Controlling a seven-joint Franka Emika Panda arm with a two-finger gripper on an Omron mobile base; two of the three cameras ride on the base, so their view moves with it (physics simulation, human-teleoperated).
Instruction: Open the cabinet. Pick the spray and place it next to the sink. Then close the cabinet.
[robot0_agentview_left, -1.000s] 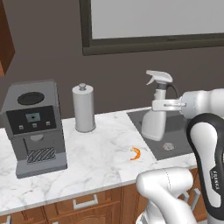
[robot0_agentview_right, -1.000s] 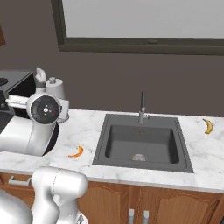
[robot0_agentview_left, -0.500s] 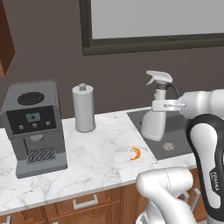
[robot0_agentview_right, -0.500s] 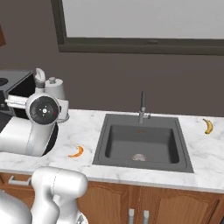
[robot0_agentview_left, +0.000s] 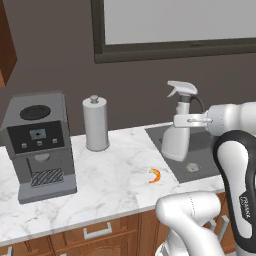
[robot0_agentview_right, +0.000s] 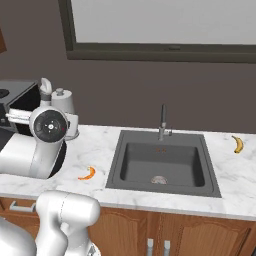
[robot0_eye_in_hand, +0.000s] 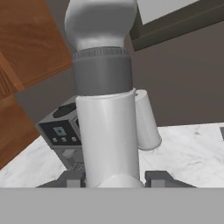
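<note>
My gripper (robot0_agentview_left: 183, 120) is shut on the neck of the spray (robot0_agentview_left: 177, 136), a pale bottle with a white trigger nozzle, held upright in the air in front of the counter. Its base does not touch the counter. In the hand view the spray (robot0_eye_in_hand: 107, 127) stands between my fingertips (robot0_eye_in_hand: 72, 178). In the right base view only the nozzle of the spray (robot0_agentview_right: 46, 86) peeks above my arm, left of the sink (robot0_agentview_right: 162, 161). A brown wooden part of the cabinet (robot0_agentview_left: 6, 46) shows at the upper left; its panels (robot0_eye_in_hand: 30, 52) stand near.
A boxy grey coffee machine (robot0_agentview_left: 40, 145) and a paper towel roll (robot0_agentview_left: 96, 124) stand on the marble counter left of the spray. A small orange curved item (robot0_agentview_left: 155, 176) lies near the counter's front edge. A faucet (robot0_agentview_right: 162, 122) rises behind the sink; a banana (robot0_agentview_right: 238, 144) lies at its right.
</note>
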